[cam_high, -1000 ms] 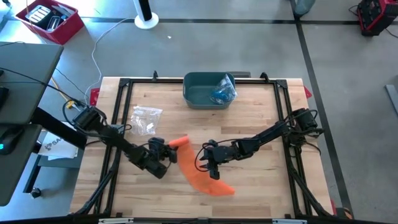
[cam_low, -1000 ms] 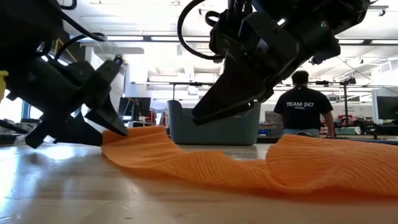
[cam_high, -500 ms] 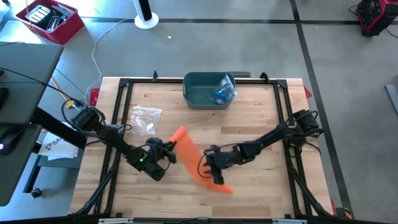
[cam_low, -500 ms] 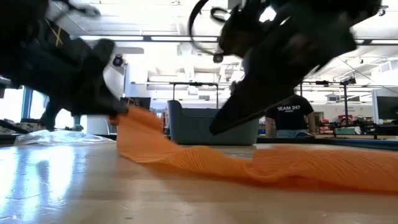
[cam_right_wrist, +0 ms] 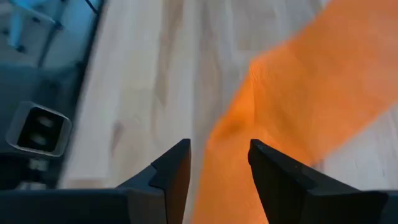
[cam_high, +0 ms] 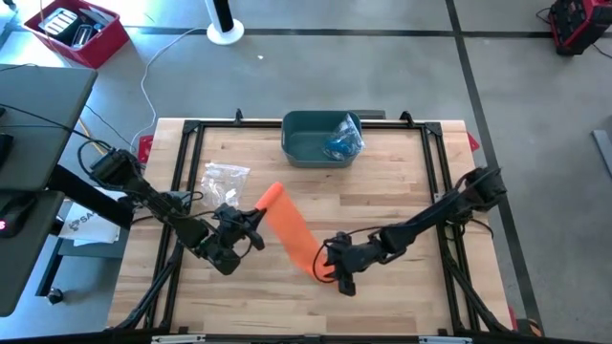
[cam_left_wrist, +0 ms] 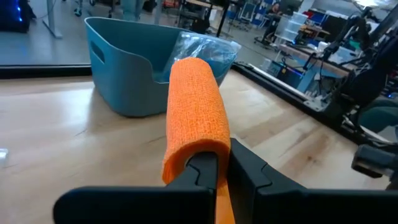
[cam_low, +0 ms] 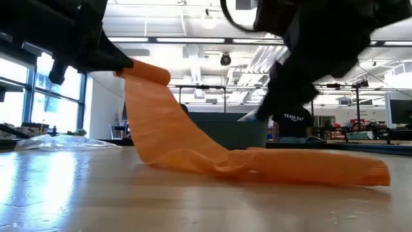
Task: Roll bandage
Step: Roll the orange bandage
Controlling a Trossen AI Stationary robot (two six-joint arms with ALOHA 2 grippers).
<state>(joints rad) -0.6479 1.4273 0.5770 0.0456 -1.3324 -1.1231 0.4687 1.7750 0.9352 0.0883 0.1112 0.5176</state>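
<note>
Behind, a person's (cam_low: 297, 122) dark shirt reads "TEAM".

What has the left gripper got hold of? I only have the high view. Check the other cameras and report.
Observer: The left gripper is shut on one end of the orange bandage, which is folded over its fingertips.
Operator: Tell me whether that end is off the table.
Observer: Yes. In the low view it hangs raised, and the strip slopes down onto the wood table.
Operator: Now the right gripper.
Observer: The right gripper is open above the table, with the bandage lying flat beneath it and not pinched.
</note>
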